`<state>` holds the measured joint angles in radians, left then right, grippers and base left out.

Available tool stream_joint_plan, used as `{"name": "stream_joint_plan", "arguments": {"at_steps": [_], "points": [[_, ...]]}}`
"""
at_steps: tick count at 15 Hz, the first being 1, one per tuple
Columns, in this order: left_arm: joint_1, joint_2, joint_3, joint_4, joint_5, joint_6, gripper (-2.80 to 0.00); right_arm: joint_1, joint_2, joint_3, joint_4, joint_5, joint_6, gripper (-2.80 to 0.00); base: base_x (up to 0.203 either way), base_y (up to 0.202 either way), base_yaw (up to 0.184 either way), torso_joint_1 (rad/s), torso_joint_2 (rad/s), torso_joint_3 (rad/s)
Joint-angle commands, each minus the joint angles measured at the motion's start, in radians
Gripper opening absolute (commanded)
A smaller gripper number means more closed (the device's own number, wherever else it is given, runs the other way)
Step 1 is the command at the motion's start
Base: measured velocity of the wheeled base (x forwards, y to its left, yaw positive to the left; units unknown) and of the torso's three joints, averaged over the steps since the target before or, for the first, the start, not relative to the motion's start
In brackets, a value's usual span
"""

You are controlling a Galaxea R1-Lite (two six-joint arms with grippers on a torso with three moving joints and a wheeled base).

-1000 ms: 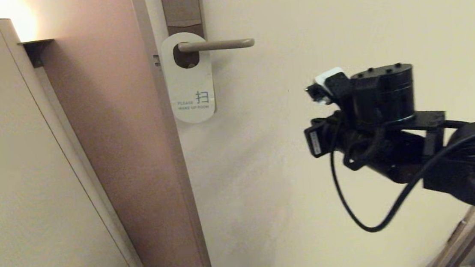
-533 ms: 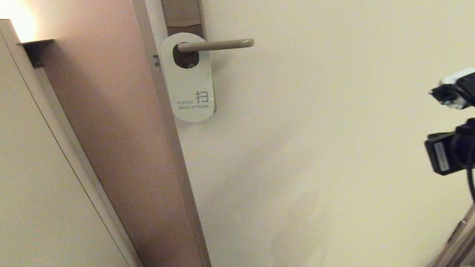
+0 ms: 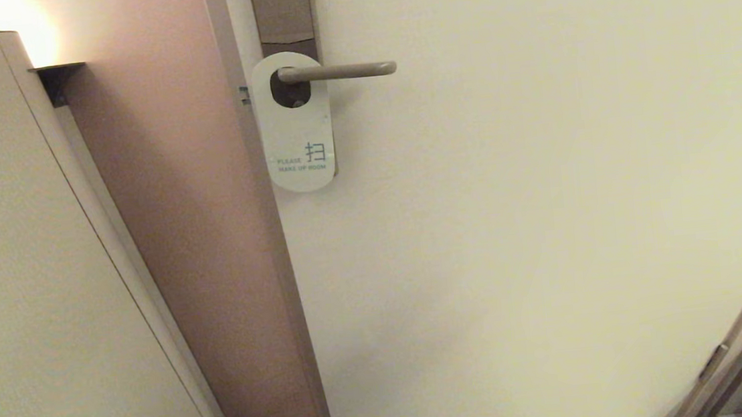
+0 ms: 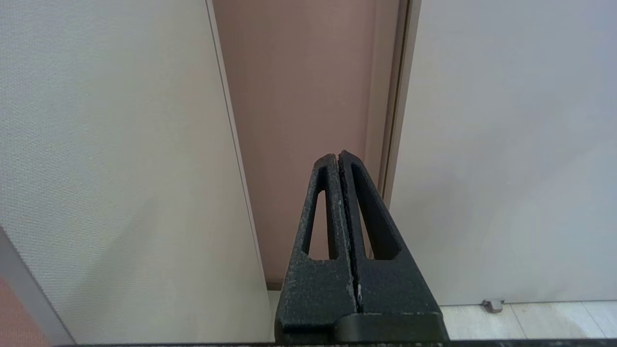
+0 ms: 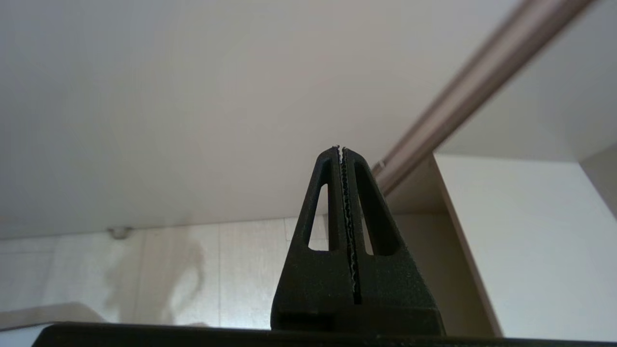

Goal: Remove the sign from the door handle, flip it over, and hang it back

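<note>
From the head view I see the sign [image 3: 294, 124] hanging on the handle [image 3: 337, 72], its oval hole looped over the lever close to the backplate [image 3: 281, 11], white face out with blue lettering near its lower end. It sits at about eleven o'clock in my view, flat against the door [image 3: 544, 186] and just right of the door's edge. Neither arm shows in the head view. Through the left wrist camera I see the left gripper [image 4: 339, 156] with its fingers pressed together on nothing, pointing at the brown strip of wall between the door and a pale panel. The right gripper [image 5: 342, 150] is likewise pinched closed and empty, looking at the low part of the door and the floor tiles, with a door frame running off toward two o'clock. I judge the task is either not begun or already finished: the sign hangs untouched by either gripper, and I cannot tell from its white face alone which it is. If the flip is yet to be done, the next move calls for raising one arm to the card's lower end, spreading the fingers, pinching the thin edge, and sliding the hole off the lever's free tip.
</note>
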<state>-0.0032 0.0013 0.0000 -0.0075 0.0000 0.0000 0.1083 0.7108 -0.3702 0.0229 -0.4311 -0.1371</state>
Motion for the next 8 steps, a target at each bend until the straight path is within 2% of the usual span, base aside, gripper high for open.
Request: {"name": "stream_joint_plan", "arguments": {"at_steps": [1,2,4,5,6,8], "points": [[0.000,0.000,0.000,0.000,0.000,0.000,-2.80,-0.034,-0.227,0.189,-0.100,0.028,-0.025,-2.80,0.000,0.000,0.000,0.000,0.00,0.000],[0.000,0.000,0.000,0.000,0.000,0.000,-2.80,-0.044,-0.278,0.262,-0.151,0.072,-0.047,-2.80,0.000,0.000,0.000,0.000,0.00,0.000],[0.000,0.000,0.000,0.000,0.000,0.000,-2.80,-0.096,-0.379,0.360,-0.233,0.238,-0.096,-2.80,0.000,0.000,0.000,0.000,0.00,0.000],[0.000,0.000,0.000,0.000,0.000,0.000,-2.80,-0.125,-0.424,0.365,-0.221,0.355,-0.112,-2.80,0.000,0.000,0.000,0.000,0.00,0.000],[-0.001,0.000,0.000,0.000,0.000,0.000,-2.80,-0.141,-0.447,0.368,-0.191,0.433,-0.123,-2.80,0.000,0.000,0.000,0.000,0.00,0.000],[0.000,0.000,0.000,0.000,0.000,0.000,-2.80,-0.131,-0.506,0.370,-0.105,0.453,-0.124,-2.80,0.000,0.000,0.000,0.000,0.00,0.000]]}}
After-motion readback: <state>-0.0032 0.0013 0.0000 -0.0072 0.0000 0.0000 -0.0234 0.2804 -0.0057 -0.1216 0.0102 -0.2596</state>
